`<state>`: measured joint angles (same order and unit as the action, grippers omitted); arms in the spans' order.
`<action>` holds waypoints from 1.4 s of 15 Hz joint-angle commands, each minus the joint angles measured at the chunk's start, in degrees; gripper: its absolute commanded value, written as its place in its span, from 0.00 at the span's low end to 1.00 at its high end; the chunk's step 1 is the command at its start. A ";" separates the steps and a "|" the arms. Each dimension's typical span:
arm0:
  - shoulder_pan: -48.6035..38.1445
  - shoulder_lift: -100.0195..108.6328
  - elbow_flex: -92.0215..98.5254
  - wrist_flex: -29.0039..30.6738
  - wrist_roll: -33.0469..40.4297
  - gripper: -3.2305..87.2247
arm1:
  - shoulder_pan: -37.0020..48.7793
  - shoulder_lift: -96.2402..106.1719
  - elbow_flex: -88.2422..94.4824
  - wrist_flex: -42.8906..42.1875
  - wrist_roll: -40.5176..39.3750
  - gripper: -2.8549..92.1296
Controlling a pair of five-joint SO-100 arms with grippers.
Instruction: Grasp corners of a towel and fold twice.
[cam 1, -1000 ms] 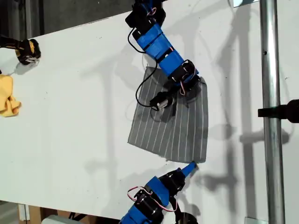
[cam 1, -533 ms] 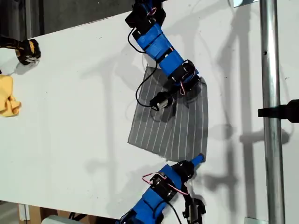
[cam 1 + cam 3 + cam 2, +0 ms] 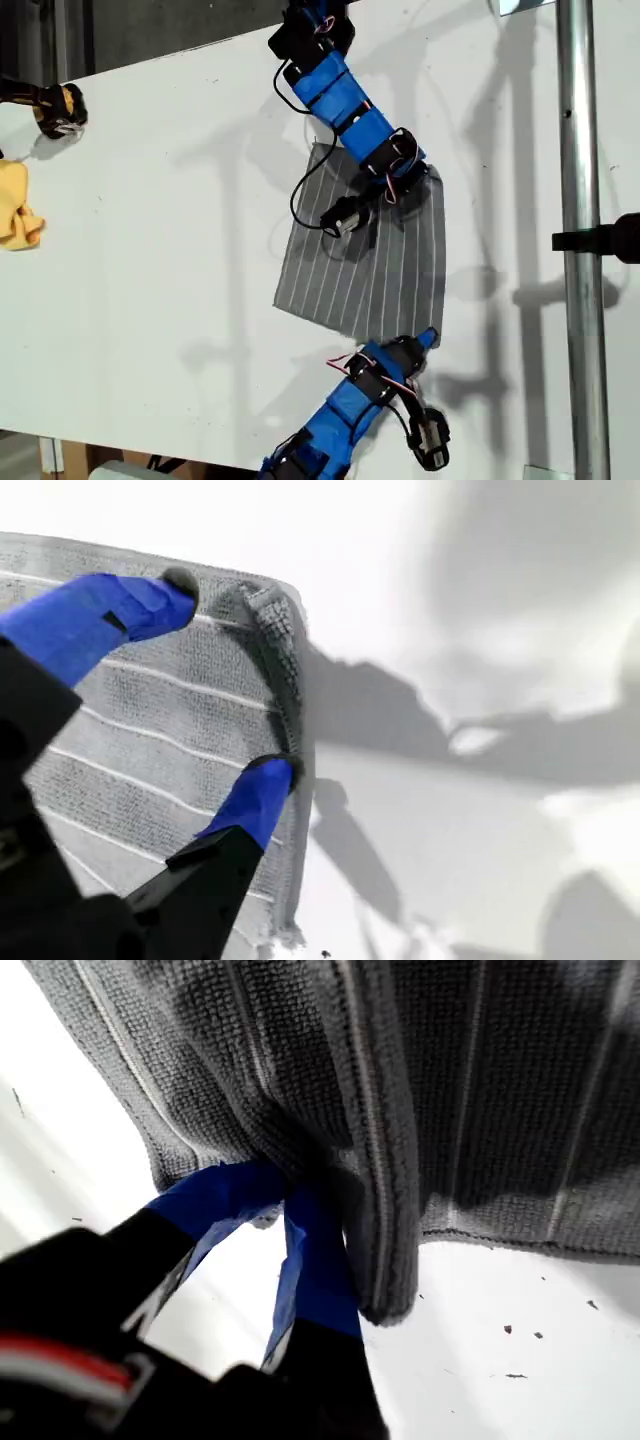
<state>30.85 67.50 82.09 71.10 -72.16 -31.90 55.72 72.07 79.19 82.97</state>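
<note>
The towel [image 3: 370, 270] lies flat on the white bench [image 3: 150, 250], slightly toward four o'clock from the middle of the exterior view, with its stripes running roughly from twelve to six.

My first hand [image 3: 418, 178] reaches in from eleven o'clock in that view and sits on the towel's one-o'clock corner. Seen from its wrist, my first hand [image 3: 285, 1195] is pinched narrow on a bunched fold of the cloth. The hem [image 3: 385, 1300] beside it is doubled over.

My second hand [image 3: 425, 340] comes up from seven o'clock in the exterior view to the towel's five-o'clock corner [image 3: 270, 605], which is slightly curled. My second hand [image 3: 215, 685] stands wide. One fingertip [image 3: 165, 588] is over the striped cloth and the other [image 3: 262, 785] is at the towel's edge. Nothing is held between them.

At nine o'clock in the exterior view, well apart from the towel, a yellow cloth [image 3: 15, 205] lies at the bench's edge. A metal pole [image 3: 580, 250] runs from twelve to six at three o'clock.
</note>
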 commanded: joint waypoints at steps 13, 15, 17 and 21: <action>-1.49 -8.88 -8.44 6.86 -7.03 0.02 | -0.53 3.69 -1.23 0.35 0.26 0.03; -0.97 -8.00 -17.58 14.06 -4.39 0.02 | -1.14 6.68 -2.29 2.02 0.62 0.03; -0.53 -7.03 -26.28 20.21 -2.72 0.02 | -2.55 10.90 -3.34 2.37 1.23 0.03; -0.62 3.25 -27.86 19.86 1.05 0.02 | -4.57 21.88 -6.94 2.11 1.67 0.03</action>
<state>30.15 64.07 56.69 91.23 -71.98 -35.51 70.31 68.55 82.00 83.94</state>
